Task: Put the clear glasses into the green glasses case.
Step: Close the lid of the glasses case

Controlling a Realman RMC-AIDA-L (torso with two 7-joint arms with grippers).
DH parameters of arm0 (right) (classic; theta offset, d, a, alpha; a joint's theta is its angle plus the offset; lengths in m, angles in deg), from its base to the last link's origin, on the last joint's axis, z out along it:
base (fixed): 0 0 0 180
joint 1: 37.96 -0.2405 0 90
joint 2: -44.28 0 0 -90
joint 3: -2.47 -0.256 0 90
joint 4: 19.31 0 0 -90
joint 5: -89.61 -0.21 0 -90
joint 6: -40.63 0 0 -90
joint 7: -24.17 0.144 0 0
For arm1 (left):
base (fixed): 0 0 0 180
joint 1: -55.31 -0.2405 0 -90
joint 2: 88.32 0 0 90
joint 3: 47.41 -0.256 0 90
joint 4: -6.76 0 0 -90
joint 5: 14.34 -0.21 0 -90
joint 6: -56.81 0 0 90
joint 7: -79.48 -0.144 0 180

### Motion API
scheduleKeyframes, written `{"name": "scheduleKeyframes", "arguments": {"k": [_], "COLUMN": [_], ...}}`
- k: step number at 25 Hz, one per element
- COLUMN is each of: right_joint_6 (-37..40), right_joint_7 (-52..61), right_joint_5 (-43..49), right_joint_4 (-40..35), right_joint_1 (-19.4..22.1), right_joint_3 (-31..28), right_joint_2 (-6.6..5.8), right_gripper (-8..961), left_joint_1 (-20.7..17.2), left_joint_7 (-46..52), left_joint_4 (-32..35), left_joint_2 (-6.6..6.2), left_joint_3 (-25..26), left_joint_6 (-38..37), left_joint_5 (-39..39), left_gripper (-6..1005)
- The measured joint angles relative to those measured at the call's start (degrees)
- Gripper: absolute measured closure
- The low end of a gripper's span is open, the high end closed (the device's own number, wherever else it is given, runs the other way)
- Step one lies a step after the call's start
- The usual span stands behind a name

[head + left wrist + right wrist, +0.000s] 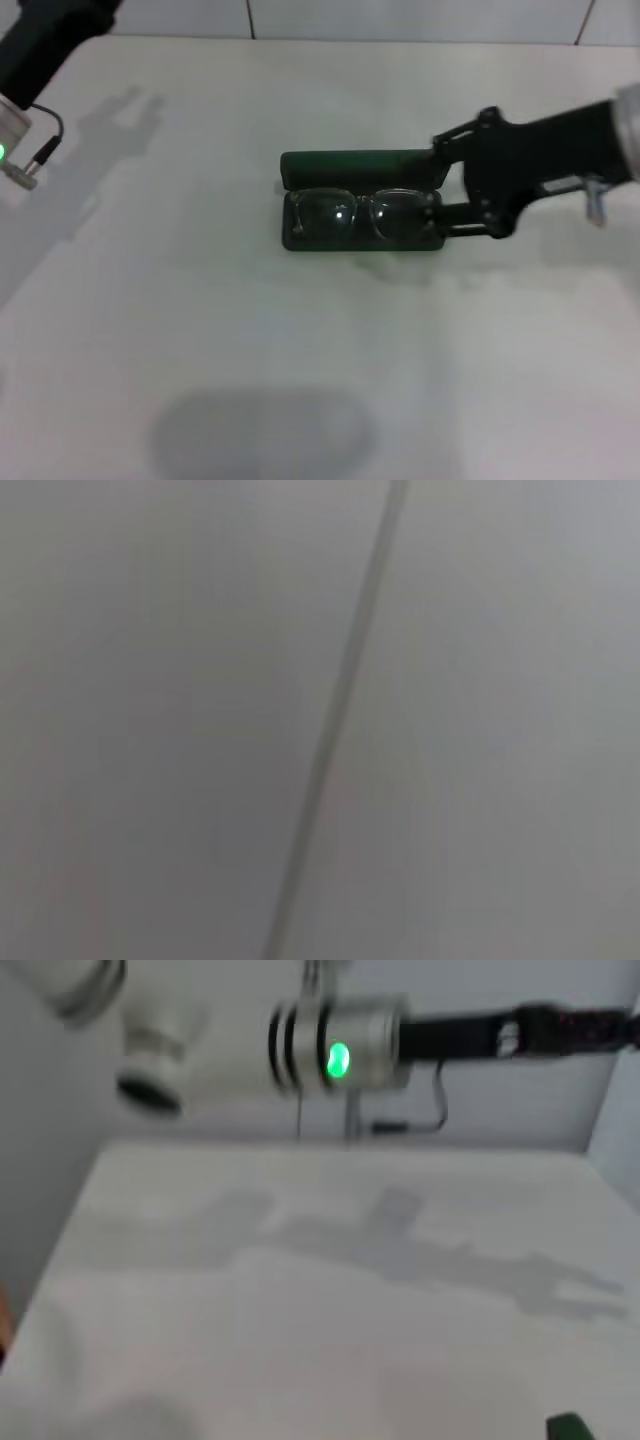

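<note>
The white table (200,330) carries the green glasses case (360,205) at its middle, lid raised along the far edge; the clear glasses (362,212) lie inside the open tray, lenses up, so the placing looks done — what may remain is withdrawing the arm and perhaps shutting the lid. The right gripper (440,190) sits at the case's right end, one finger by the lid and one by the tray, part open and gripping nothing that I can see. The left arm is parked well away from the case, far off its left end; its jaws are part open. The right wrist view shows the left arm's green light (338,1059); the left wrist view shows only blank surface.
</note>
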State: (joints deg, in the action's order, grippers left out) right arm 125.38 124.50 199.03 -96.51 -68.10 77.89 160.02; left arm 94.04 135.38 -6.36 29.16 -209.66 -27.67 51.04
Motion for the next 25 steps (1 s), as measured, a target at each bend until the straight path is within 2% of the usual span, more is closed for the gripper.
{"name": "scheduleKeyframes", "arguments": {"k": [4, 9, 10, 12, 14, 15, 18, 21, 23, 25], "right_joint_6": [1.05, 1.50, 2.06, 3.67, 5.95, 7.18, 10.26, 11.35, 11.63, 12.38], "right_joint_7": [-6.93, -15.47, -17.17, -20.95, -25.74, -28.14, -33.04, -34.81, -34.76, -34.71], "right_joint_5": [-6.60, -12.74, -13.31, -13.66, -13.59, -13.46, -12.55, -10.09, -8.45, -7.60], "right_joint_4": [5.89, 18.92, 20.99, 24.35, 27.03, 28.15, 29.74, 30.32, 31.11, 32.29], "right_joint_1": [5.45, 6.60, 6.67, 6.90, 7.23, 7.53, 8.78, 9.99, 10.62, 11.47], "right_joint_3": [-2.70, -8.19, -9.86, -12.95, -15.16, -15.86, -16.52, -16.87, -18.01, -20.07], "right_joint_2": [-0.04, -0.11, -0.15, -0.23, -0.25, -0.28, -0.67, -1.38, -1.89, -2.36], "right_gripper": [485, 476, 474, 409, 343, 311, 229, 155, 106, 78], "left_joint_1": [-1.21, -0.25, 0.87, 2.87, 6.98, 8.57, 13.24, 18.11, 19.98, 21.96], "left_joint_7": [-0.34, 2.06, 4.21, 8.07, 14.44, 16.26, 18.74, 20.09, 20.16, 19.77], "left_joint_4": [-0.77, -0.99, -1.55, -2.35, -3.13, -3.21, -3.34, -3.25, -3.30, -3.25], "left_joint_2": [1.43, 1.08, 0.77, -0.02, -1.76, -2.23, -2.54, -1.48, -0.25, 1.50], "left_joint_3": [-0.56, -0.67, -0.68, -0.73, -0.76, -0.77, -0.78, -0.78, -0.78, -0.79], "left_joint_6": [0.43, 1.51, 2.32, 3.59, 6.61, 8.06, 13.36, 20.68, 23.81, 27.76], "left_joint_5": [3.87, -0.12, -2.84, -7.80, -16.26, -19.35, -25.66, -31.69, -34.36, -37.25], "left_gripper": [417, 416, 416, 415, 415, 378, 266, 172, 133, 133]}}
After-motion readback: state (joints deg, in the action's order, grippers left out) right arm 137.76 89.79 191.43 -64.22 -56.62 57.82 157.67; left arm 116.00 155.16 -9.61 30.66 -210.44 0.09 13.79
